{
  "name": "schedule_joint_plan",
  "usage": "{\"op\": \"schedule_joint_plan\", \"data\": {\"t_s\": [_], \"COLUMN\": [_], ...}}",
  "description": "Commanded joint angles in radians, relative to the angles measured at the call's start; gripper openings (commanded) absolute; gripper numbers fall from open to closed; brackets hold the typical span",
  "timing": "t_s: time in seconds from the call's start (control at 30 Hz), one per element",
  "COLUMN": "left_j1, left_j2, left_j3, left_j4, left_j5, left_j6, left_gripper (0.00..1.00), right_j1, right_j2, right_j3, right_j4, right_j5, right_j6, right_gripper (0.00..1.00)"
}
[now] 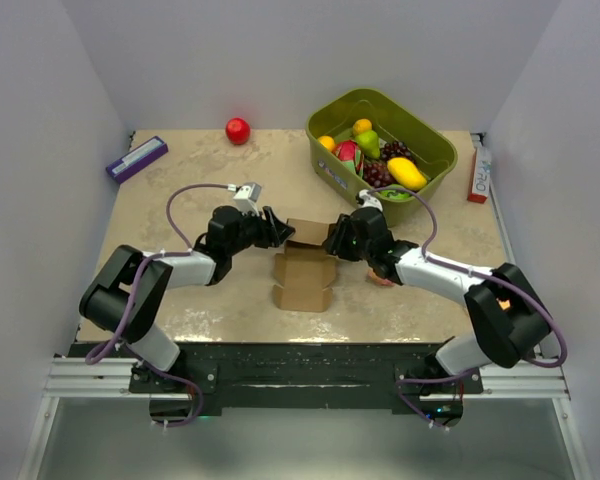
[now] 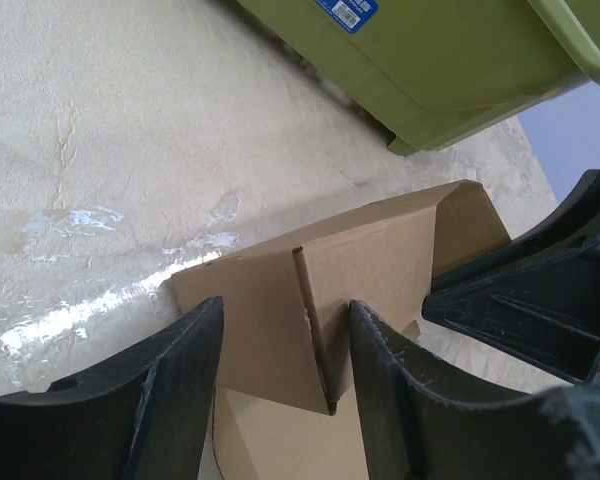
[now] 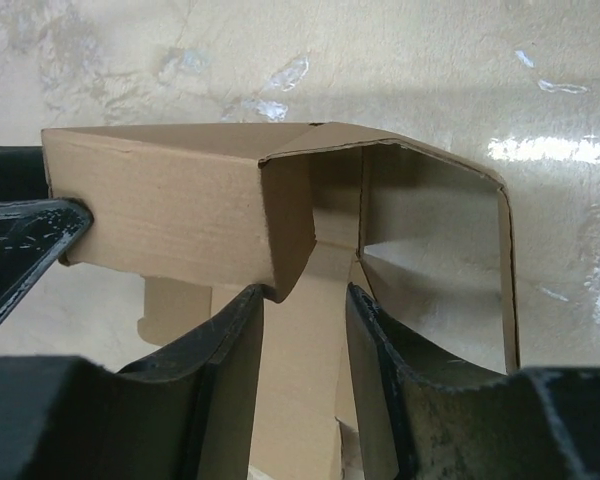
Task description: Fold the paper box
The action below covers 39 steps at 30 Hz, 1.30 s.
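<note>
Black left claw (image 2: 288, 322) and right claw (image 3: 302, 300) stand apart, straddling raised walls of the plain brown cardboard box (image 1: 305, 272): half-built, near flaps lie flat.

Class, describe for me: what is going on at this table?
The left end effector and right end effector are folding a plain brown cardboard paper box mid-table. They meet it from opposite sides, open jaws straddling its raised far panels. Its near flaps lie flat on the beige table.
</note>
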Motion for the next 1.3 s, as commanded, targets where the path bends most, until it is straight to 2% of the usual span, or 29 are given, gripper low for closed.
{"op": "schedule_joint_plan", "data": {"t_s": [0.0, 0.1, 0.23, 0.33, 0.37, 0.6, 1.07, 1.27], "left_j1": [0.005, 0.005, 0.005, 0.007, 0.005, 0.007, 0.007, 0.007], "left_j2": [0.014, 0.019, 0.021, 0.019, 0.019, 0.016, 0.024, 0.028], "left_j3": [0.032, 0.035, 0.034, 0.035, 0.037, 0.043, 0.040, 0.040], "left_j4": [0.042, 0.045, 0.044, 0.038, 0.036, 0.010, 0.021, 0.024], "left_j5": [0.001, -0.002, -0.004, -0.015, -0.018, -0.033, -0.022, -0.019], "left_j6": [-0.001, 0.002, 0.002, 0.001, 0.002, 0.019, 0.015, 0.012], "left_gripper": [0.55, 0.52, 0.46, 0.43, 0.42, 0.36, 0.31, 0.31], "right_j1": [0.002, 0.000, -0.001, -0.004, -0.004, -0.012, -0.044, -0.044], "right_j2": [-0.027, -0.068, -0.094, -0.082, -0.079, -0.107, 0.110, 0.154], "right_j3": [0.005, 0.008, 0.031, 0.028, 0.025, -0.001, 0.102, 0.112], "right_j4": [-0.016, -0.038, -0.059, -0.059, -0.059, -0.053, 0.037, 0.077], "right_j5": [0.048, 0.048, 0.050, 0.050, 0.050, 0.079, 0.131, 0.087], "right_j6": [-0.011, -0.008, -0.008, -0.005, -0.002, -0.009, -0.052, -0.048], "right_gripper": [0.47, 0.55, 0.56, 0.49, 0.44, 0.28, 0.18, 0.15]}}
